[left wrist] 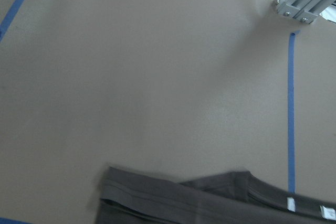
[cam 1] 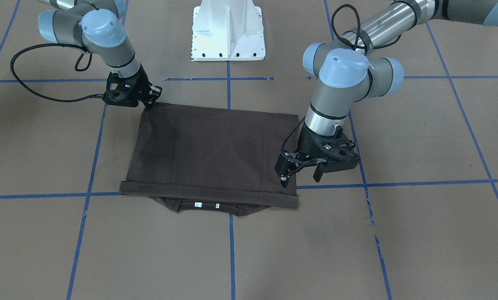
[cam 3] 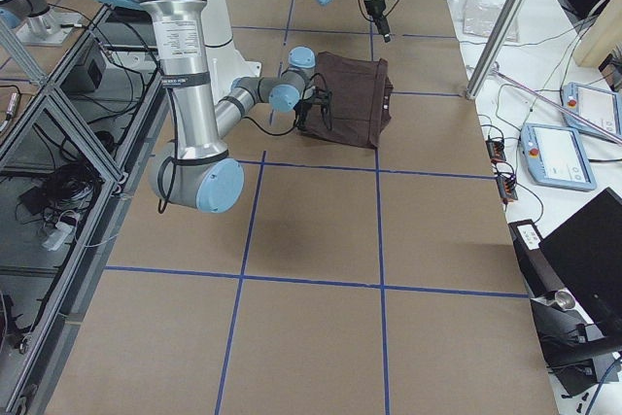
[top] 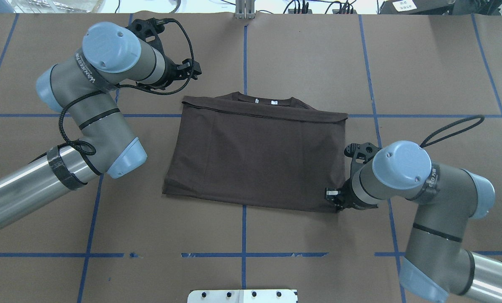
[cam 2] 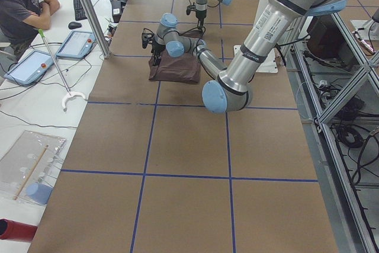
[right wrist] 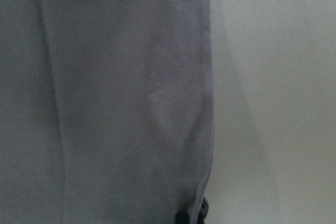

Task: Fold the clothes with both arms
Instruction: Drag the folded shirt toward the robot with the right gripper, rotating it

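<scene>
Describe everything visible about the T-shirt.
The T-shirt is dark brown cloth, folded into a rough rectangle, flat on the brown table. Its collar, with two white tags, peeks out past the hem on the side away from the robot. The right gripper sits at a near corner; the left gripper, jaws open, hovers by the opposite corner.

Brown-papered table (top: 297, 63), gridded with blue tape (top: 243, 227).
White metal pedestal base (cam 1: 228, 31) at the robot's edge; across from it, a seated person (cam 2: 21, 4) at a white bench with two tablet-like pendants (cam 2: 76, 44), a mouse (cam 2: 74, 25) and a hooked pole (cam 2: 54, 60); elsewhere a black laptop (cam 3: 583, 269).
</scene>
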Controlling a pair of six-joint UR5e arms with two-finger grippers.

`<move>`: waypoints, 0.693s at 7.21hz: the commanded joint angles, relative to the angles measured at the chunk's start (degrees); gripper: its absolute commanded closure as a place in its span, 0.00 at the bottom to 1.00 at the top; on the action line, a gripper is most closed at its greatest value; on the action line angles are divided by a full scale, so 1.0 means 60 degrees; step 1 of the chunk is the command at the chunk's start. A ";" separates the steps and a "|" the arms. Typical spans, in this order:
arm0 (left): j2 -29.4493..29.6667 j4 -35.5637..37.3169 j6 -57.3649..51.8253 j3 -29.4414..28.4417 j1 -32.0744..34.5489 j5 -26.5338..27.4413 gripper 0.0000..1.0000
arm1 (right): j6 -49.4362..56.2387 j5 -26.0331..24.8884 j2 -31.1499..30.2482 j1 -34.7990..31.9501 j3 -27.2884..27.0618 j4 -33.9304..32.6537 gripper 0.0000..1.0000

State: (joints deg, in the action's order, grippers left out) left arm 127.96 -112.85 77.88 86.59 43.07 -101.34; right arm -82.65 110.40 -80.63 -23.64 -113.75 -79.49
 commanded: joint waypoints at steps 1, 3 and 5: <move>0.0016 0.0000 -0.0001 0.0026 0.0000 0.0000 0.00 | -0.1103 -0.0001 -0.1060 0.2301 -0.1426 -0.0038 1.00; 0.0031 -0.0001 0.0057 0.0316 0.0000 0.0000 0.00 | -0.2505 -0.0205 -0.1474 0.4589 -0.2265 -0.0009 0.96; -0.0013 0.0000 0.0057 0.0421 -0.0044 -0.0014 0.00 | -0.2967 -0.0221 -0.1372 0.4353 -0.2339 0.0020 0.00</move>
State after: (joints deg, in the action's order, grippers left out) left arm 127.99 -112.80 78.21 88.72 42.96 -101.36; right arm -98.45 109.20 -89.11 2.78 -127.16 -79.44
